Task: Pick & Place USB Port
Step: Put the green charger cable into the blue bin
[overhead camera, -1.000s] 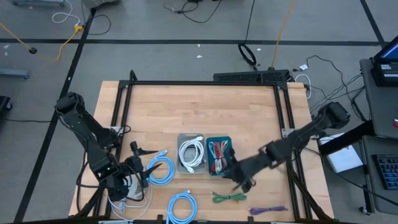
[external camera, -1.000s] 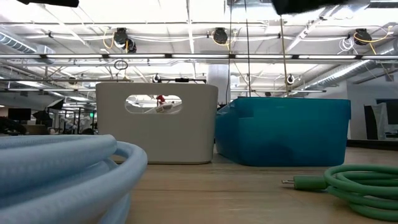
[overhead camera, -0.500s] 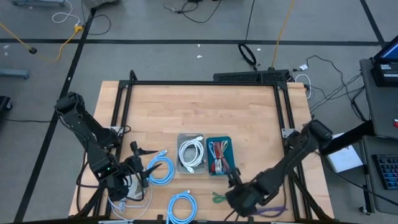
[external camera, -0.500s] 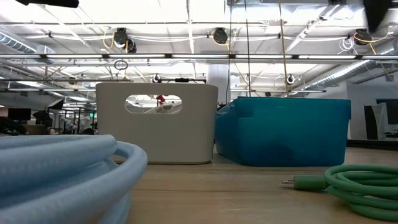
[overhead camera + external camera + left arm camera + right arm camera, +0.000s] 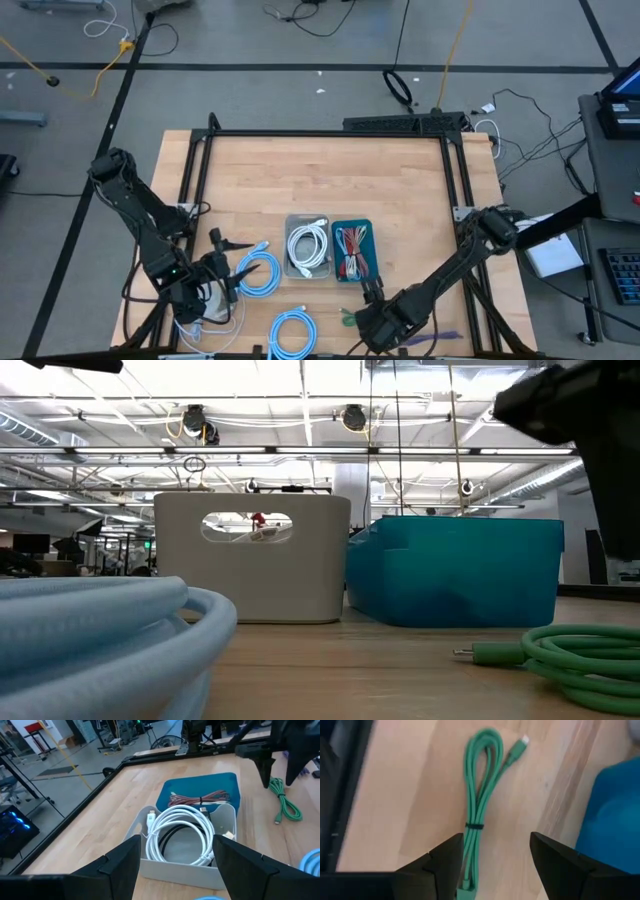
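Green bundled USB cable (image 5: pixel 479 805) lies on the bench (image 5: pixel 320 180) at six o'clock, right gripper (image 5: pixel 492 865) above it, jaws released. Behind sit blue bin (image 5: pixel 354 250) and white bin (image 5: pixel 308 247). Left gripper (image 5: pixel 172 865), jaws released, waits at eight o'clock.

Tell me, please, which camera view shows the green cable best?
The right wrist view: the green cable lies whole between the open right gripper's fingers, its tie visible. The low view shows only one end, the left wrist view shows it small, the high view mostly hides it.
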`<state>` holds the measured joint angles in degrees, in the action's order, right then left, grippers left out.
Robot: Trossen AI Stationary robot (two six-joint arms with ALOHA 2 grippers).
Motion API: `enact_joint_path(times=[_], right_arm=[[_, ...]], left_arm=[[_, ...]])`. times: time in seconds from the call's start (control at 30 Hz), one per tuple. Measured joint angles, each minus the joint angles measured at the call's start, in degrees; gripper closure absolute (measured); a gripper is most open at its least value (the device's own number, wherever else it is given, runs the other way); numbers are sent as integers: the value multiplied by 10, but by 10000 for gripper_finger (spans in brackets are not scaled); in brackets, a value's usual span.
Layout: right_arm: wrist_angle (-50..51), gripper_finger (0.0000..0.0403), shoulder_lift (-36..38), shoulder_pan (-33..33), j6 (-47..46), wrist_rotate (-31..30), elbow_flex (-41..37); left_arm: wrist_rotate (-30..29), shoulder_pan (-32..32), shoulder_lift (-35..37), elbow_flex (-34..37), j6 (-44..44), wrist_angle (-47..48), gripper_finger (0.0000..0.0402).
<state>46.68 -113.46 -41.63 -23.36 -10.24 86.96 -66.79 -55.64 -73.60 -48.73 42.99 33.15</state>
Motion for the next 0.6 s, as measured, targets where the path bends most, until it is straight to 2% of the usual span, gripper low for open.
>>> enact_joint_path(times=[0.23,0.6], right_arm=[[-6,177,-9,-1,-38,-1,-15],[-97,200,-7,-12,-120,31,-82]], left_arm=[[7,0,0,0,-3,-2,154],[8,-11,0,0,-3,-3,154]])
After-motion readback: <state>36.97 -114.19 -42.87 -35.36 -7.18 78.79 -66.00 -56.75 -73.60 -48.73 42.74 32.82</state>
